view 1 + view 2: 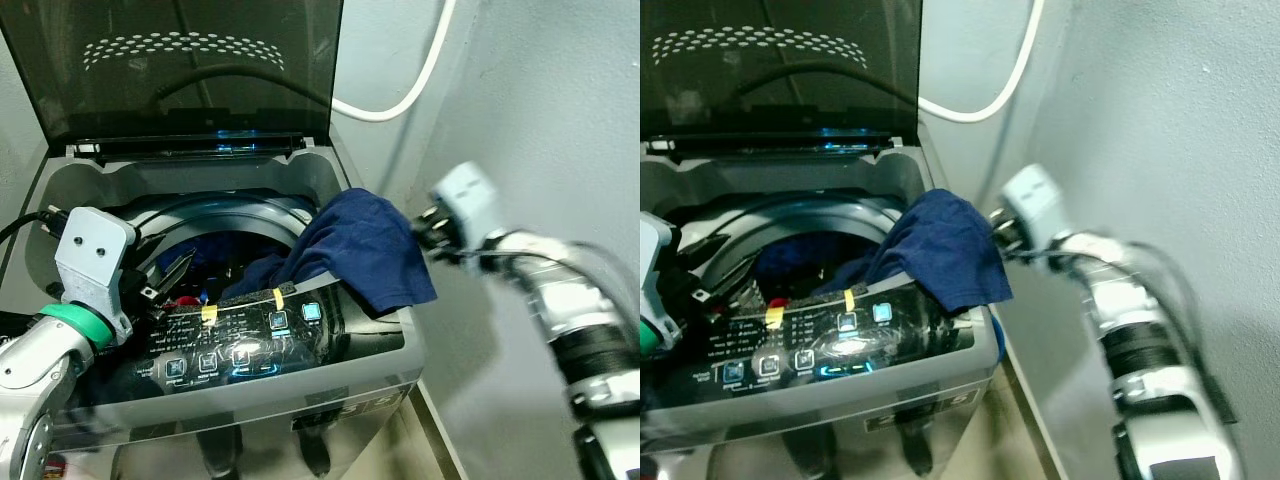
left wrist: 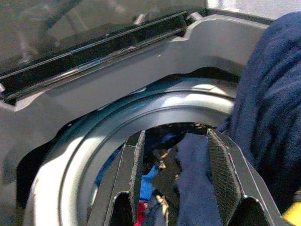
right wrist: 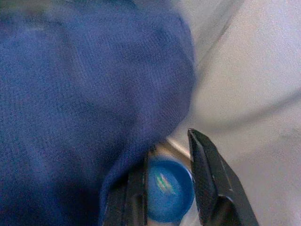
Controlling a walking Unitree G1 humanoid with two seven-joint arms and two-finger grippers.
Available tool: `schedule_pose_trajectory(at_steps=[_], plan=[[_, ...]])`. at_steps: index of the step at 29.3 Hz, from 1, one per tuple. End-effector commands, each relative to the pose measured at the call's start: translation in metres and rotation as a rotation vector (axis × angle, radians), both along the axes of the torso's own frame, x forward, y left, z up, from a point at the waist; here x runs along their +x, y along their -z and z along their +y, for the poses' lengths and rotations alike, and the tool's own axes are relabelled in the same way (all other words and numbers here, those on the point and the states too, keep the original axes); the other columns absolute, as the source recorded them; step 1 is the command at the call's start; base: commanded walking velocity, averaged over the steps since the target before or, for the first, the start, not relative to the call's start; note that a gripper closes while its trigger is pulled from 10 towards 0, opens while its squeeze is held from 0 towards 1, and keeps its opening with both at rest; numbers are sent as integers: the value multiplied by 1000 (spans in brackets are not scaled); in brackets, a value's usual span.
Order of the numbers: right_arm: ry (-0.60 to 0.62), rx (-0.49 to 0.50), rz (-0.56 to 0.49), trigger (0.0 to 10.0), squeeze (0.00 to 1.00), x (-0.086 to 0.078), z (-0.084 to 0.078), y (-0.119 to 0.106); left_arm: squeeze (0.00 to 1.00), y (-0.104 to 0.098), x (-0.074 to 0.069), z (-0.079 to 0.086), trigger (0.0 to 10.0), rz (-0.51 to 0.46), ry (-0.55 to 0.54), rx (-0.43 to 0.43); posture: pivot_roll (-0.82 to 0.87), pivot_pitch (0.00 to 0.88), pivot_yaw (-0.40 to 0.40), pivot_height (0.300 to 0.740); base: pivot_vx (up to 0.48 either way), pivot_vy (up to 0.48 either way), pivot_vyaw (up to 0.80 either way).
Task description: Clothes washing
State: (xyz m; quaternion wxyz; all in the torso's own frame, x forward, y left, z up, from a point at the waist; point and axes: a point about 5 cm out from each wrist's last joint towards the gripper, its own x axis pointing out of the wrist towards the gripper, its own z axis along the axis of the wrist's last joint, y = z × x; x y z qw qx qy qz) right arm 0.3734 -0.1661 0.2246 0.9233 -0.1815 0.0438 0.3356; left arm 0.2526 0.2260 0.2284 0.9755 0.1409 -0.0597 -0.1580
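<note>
A top-loading washing machine (image 1: pixel 90 185) stands with its dark lid (image 1: pixel 190 60) raised. A navy garment (image 1: pixel 365 245) lies draped over the machine's right rim, one end trailing into the drum. More clothes (image 1: pixel 205 258), blue and red, lie inside the drum. My left gripper (image 2: pixel 175 141) is open at the drum's front left, its fingers (image 2: pixel 134 155) pointing in over the clothes. My right gripper (image 1: pixel 420 232) is at the garment's right edge, beside the machine. Its fingers (image 3: pixel 207 174) are apart with nothing between them, and the cloth (image 3: pixel 84 94) lies against one of them.
The lit control panel (image 1: pixel 240 335), with two yellow tape strips, runs along the machine's front. A white hose (image 1: pixel 420 80) curves along the back wall. A grey wall (image 1: pixel 560 120) stands close on the right. A round blue cap (image 3: pixel 169 188) sits below the right fingers.
</note>
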Motion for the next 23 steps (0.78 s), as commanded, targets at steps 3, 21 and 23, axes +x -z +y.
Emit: schedule_pose_trajectory(at_steps=[3, 21, 23], plan=[[-210, 126, -20, 10000, 0, -14, 45, -20, 0, -3, -1, 4, 10000, -26, -15, 8, 103, 65, -24, 740, 0, 0, 0], [4, 1025, -150, 10000, 0, 5, 29, -147, 0, -8, -1, 9, 10000, -72, -61, -10, 114, 50, -44, 740, 0, 0, 0], [65, 1040, -127, 10000, 0, 9, 22, -140, 0, -8, 0, 9, 10000, -71, -56, -5, 111, 52, -40, 740, 0, 0, 0]])
